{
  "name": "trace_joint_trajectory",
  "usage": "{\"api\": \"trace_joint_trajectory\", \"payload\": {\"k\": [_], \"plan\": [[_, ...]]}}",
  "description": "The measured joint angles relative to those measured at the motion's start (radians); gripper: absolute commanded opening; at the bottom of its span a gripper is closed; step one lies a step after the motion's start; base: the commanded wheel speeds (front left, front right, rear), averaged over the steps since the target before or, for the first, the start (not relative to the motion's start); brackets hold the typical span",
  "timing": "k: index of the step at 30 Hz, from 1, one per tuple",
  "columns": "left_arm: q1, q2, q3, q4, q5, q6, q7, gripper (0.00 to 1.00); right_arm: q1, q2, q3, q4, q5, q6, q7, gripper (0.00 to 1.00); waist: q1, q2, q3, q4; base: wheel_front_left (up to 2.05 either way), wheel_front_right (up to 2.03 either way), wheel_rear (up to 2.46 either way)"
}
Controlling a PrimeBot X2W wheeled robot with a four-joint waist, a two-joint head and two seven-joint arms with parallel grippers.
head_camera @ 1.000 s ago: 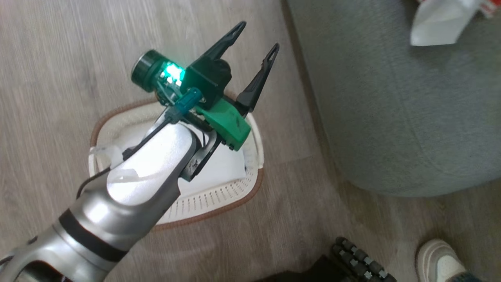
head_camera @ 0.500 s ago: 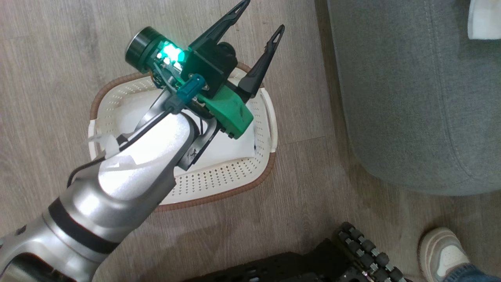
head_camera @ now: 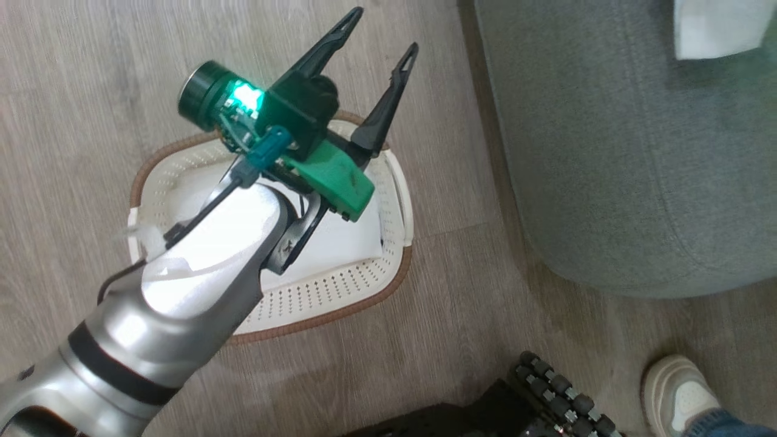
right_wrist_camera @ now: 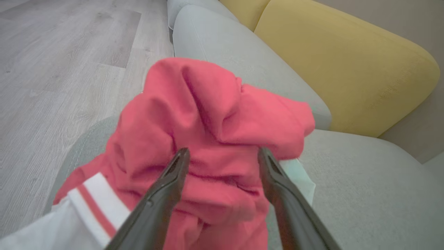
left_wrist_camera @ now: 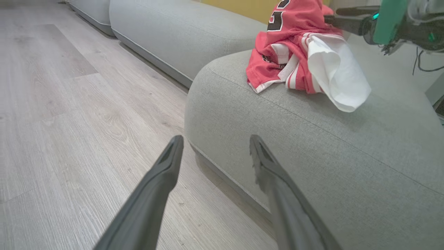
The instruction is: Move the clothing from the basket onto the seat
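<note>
Clothing is up on the seat, heaped close to its edge by a rounded corner: red jersey fabric with white stripes and dark block lettering, and a plain white cloth piece spilling down the near side of the heap. Right gripper hangs right at that pile, its two dark fingers spread wide with a bunched fold of red cloth bulging between the tips; whether the pads touch the fabric, I can't tell from here. Yellow back cushion rises behind the seat.

Over to the left gripper: fingers splayed apart, nothing between them, held above the far rim of the basket and pointing toward the seat's corner. That basket stands on the wooden floor just beside the seat, not touching it. A flat white sheet lies in its bottom, partly hidden under the pale forearm. A person's shoe, white and cream, stands on the floor near the seat's front edge, beside the robot's dark base.
</note>
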Motion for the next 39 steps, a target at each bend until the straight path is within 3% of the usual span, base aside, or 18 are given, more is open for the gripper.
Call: {"api": "trace_joint_trajectory", "payload": {"k": [11,14,22,29,39], "plan": [[0.093,0.002,0.062,0.023,-0.072,0.031,-0.086,1.00,0.130,-0.025,0.142,-0.082,0.147,0.000,0.000,1.00,0.0000,0.0000,-0.124,0.003,0.00,0.00,0.00],[0.163,0.001,0.110,0.037,-0.107,0.062,-0.112,1.00,0.193,-0.050,0.198,-0.119,0.205,0.000,0.000,1.00,0.0000,0.0000,-0.186,0.024,0.00,0.00,0.00],[0.344,-0.005,0.224,0.065,-0.142,0.082,-0.129,1.00,0.339,-0.051,0.234,-0.217,0.299,0.000,0.000,1.00,-0.0001,0.0000,-0.325,0.089,0.00,0.00,0.00],[0.517,-0.026,0.385,0.044,-0.104,0.080,-0.129,1.00,0.525,0.011,0.234,-0.334,0.304,0.000,0.000,1.00,-0.0001,0.0000,-0.451,0.147,0.00,0.00,0.00],[0.712,-0.077,0.548,0.034,-0.041,0.063,-0.129,1.00,0.772,0.150,0.191,-0.492,0.276,0.000,0.000,1.00,-0.0001,0.0001,-0.580,0.195,0.00,0.00,0.00]]}}
